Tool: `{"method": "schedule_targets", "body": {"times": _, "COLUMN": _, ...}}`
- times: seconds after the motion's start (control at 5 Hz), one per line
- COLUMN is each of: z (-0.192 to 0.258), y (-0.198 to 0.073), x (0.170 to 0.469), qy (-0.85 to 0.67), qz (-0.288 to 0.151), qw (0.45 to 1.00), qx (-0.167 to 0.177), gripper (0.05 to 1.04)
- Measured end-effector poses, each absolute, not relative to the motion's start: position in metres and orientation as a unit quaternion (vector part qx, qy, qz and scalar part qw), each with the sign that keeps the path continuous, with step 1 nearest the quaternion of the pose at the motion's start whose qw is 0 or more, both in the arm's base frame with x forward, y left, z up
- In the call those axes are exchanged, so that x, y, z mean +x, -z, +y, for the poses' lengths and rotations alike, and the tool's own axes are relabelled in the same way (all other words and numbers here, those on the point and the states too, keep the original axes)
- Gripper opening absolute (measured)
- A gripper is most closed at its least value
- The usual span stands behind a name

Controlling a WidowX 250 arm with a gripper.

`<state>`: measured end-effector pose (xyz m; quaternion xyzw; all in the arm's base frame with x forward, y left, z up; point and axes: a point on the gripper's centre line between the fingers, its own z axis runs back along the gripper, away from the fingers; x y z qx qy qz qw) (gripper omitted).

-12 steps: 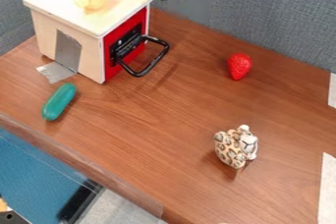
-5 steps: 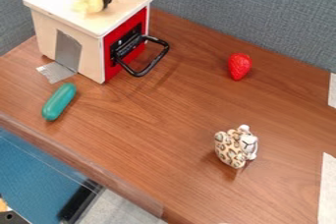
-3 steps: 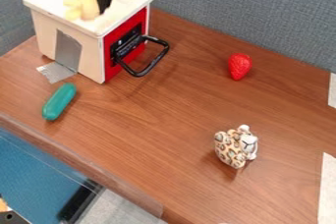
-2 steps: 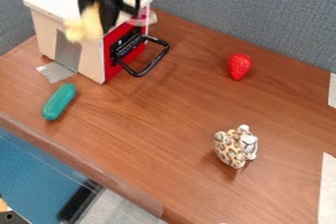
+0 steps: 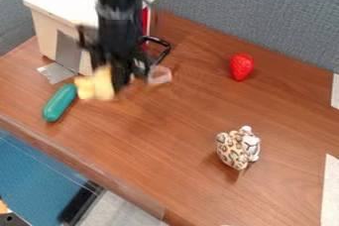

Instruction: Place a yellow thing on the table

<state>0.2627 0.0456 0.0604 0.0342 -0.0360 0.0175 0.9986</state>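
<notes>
Tool (image 5: pixel 110 77) clasping yellow toy (image 5: pixel 96 86) — over brown table (image 5: pixel 172 136), near green capsule (image 5: pixel 59 102), red strawberry (image 5: pixel 242 66) well apart

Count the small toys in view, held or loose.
4: a yellow toy held in the gripper, a teal rounded rod at left, a red strawberry at upper right, and a leopard-spotted animal at lower right. The arm could hide another.

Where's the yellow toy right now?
In the camera view, the yellow toy is left of centre, at the robot's hand, just right of the green object.
</notes>
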Motion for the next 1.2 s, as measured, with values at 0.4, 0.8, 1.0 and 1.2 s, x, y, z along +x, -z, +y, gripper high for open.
{"method": "schedule_targets", "body": {"times": 0.4, "z": 0.03, "y": -0.015, "x": 0.259, "qy": 0.011, "qz": -0.013, "qw": 0.999, "qx": 0.038, "gripper": 0.277}}
{"method": "schedule_targets", "body": {"times": 0.8, "z": 0.029, "y": 0.004, "x": 0.247, "qy": 0.005, "qz": 0.016, "qw": 0.999, "qx": 0.038, "gripper": 0.336}}
{"method": "schedule_targets", "body": {"times": 1.0, "z": 0.026, "y": -0.008, "x": 0.24, "qy": -0.001, "qz": 0.015, "qw": 0.999, "qx": 0.035, "gripper": 0.642}}
{"method": "schedule_targets", "body": {"times": 1.2, "z": 0.021, "y": -0.04, "x": 0.239, "qy": -0.008, "qz": -0.013, "qw": 1.0, "qx": 0.017, "gripper": 0.934}}
